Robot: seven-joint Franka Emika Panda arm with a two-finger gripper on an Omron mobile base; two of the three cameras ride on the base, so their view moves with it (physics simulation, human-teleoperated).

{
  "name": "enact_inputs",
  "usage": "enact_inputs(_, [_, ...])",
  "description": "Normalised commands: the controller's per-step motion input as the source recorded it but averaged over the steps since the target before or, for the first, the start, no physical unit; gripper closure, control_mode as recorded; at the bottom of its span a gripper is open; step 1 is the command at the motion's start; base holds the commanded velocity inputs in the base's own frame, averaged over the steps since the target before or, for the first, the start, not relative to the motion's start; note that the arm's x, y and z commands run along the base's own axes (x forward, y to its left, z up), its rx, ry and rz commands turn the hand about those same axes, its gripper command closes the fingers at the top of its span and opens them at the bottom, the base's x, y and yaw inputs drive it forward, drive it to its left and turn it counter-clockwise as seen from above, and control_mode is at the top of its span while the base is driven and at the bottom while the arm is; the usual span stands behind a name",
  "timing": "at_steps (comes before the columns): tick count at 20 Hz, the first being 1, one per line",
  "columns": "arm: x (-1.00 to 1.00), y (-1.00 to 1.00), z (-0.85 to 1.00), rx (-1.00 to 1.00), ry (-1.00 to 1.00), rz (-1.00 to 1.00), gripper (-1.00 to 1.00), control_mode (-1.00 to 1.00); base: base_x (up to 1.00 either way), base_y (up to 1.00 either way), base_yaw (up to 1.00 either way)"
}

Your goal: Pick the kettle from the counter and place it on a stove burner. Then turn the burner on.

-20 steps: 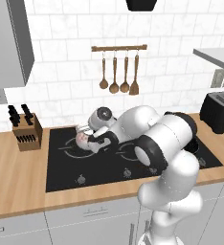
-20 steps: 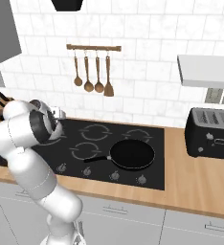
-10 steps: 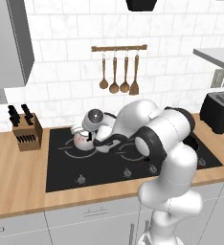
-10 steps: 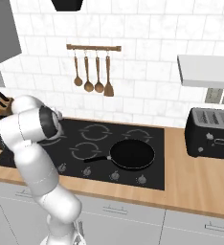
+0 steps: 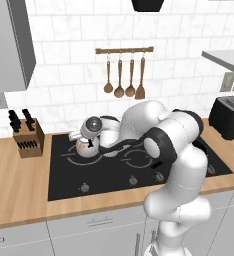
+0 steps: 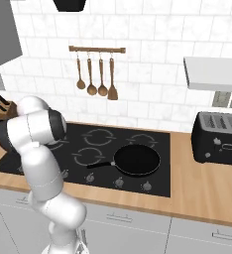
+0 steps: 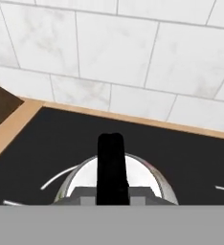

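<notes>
Over the last second the kettle (image 5: 87, 146) has moved left over the burner (image 5: 84, 156) at the cooktop's (image 5: 64, 185) back left, gripper (image 5: 95, 131) apparently pinching its handle (image 7: 112, 165); release is probably next, then the knob.

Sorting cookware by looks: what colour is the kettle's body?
Silvery-white, shiny; the kettle shows best in the left base view.

White marbled wall tiles (image 5: 64, 75) carry a wooden utensil rail (image 5: 124, 50); grey cabinets (image 6: 133, 228) stand below.
</notes>
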Motion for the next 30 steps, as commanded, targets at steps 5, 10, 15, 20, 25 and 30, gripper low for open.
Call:
enact_inputs(5, [0.00, 0.00, 0.00, 0.00, 0.00, 0.00, -1.00, -1.00, 0.00, 0.00, 0.00])
enact_inputs(10, [0.01, 0.00, 0.28, 0.00, 0.03, 0.00, -1.00, -1.00, 0.00, 0.00, 0.00])
enact_inputs(15, [0.02, 0.18, 0.66, 0.00, 0.14, 0.00, -1.00, -1.00, 0.00, 0.00, 0.00])
enact_inputs(20, [-0.48, 0.28, 0.77, 0.00, 0.08, 0.00, -1.00, -1.00, 0.00, 0.00, 0.00])
enact_inputs(25, [-0.97, 0.40, 0.20, -0.02, 0.28, 0.00, -1.00, -1.00, 0.00, 0.00, 0.00])
enact_inputs(30, [-1.00, 0.20, -0.64, -0.07, 0.45, 0.00, -1.00, -1.00, 0.00, 0.00, 0.00])
